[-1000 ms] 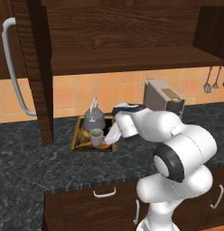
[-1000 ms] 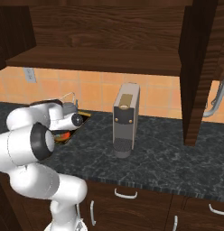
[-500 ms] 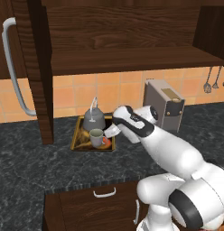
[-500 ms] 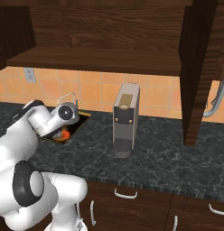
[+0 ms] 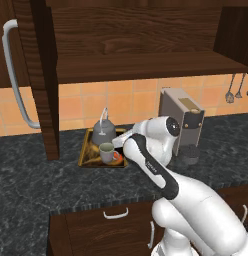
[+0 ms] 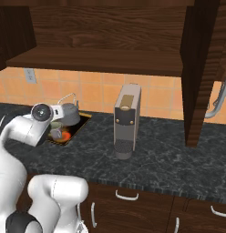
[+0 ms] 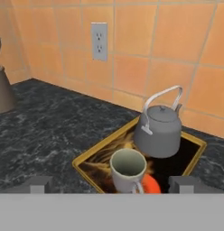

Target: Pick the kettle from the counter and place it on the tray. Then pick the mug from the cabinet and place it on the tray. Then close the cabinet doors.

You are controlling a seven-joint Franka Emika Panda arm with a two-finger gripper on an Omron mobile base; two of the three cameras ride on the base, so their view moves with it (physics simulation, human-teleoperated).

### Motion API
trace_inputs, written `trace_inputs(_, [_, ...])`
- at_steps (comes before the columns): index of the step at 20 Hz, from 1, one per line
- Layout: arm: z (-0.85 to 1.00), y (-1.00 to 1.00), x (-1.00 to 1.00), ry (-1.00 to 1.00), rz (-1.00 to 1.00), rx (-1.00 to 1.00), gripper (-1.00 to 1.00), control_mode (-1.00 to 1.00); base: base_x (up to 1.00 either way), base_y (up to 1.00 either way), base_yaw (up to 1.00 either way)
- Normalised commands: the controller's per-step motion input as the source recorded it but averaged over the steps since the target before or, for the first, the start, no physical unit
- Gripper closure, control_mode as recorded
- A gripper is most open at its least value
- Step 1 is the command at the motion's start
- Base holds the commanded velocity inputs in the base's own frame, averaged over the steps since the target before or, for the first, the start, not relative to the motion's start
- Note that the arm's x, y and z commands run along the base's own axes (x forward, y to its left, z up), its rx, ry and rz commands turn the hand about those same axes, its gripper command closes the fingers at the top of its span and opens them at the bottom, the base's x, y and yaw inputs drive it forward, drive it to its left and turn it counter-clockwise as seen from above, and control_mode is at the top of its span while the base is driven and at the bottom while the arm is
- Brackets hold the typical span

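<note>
gripper (image 7: pixel 109 184): my jaws wide apart, holding nothing, just near the mug
mug (image 7: pixel 128 170): on tray (image 7: pixel 86 159), kettle (image 7: pixel 159 130) behind
cabinet doors (image 5: pixel 38 75): stiff, light swing; i'd push by the bar handle (image 5: pixel 16 80)

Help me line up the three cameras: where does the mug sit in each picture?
Left base view: the mug stands left of centre, on the tray, in front of the kettle.
Right base view: mug at far left, partly behind the arm.
Hand view: mug at bottom centre.
Shared landmark: the kettle, just behind it on the tray.
</note>
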Motion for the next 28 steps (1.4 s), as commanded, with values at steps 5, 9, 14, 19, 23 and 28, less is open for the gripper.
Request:
trace_inputs(5, [0.62, 0.0, -0.63, -0.05, 0.0, 0.03, -1.0, -1.0, 0.0, 0.0, 0.0])
trace_inputs(9, [0.59, 0.0, -0.68, -0.09, 0.0, 0.0, -1.0, -1.0, 0.0, 0.0, 0.0])
trace_inputs(14, [0.47, -0.04, -0.49, 0.01, 0.01, -0.06, -1.0, -1.0, 0.0, 0.0, 0.0])
trace_inputs(19, [0.43, -0.04, -0.43, 0.0, 0.06, 0.0, -1.0, -1.0, 0.0, 0.0, 0.0])
trace_inputs(23, [0.3, -0.03, -0.51, 0.0, 0.06, -0.05, -1.0, -1.0, 0.0, 0.0, 0.0])
trace_inputs(28, [0.28, 0.0, -0.51, 0.0, 0.12, -0.06, -1.0, -1.0, 0.0, 0.0, 0.0])
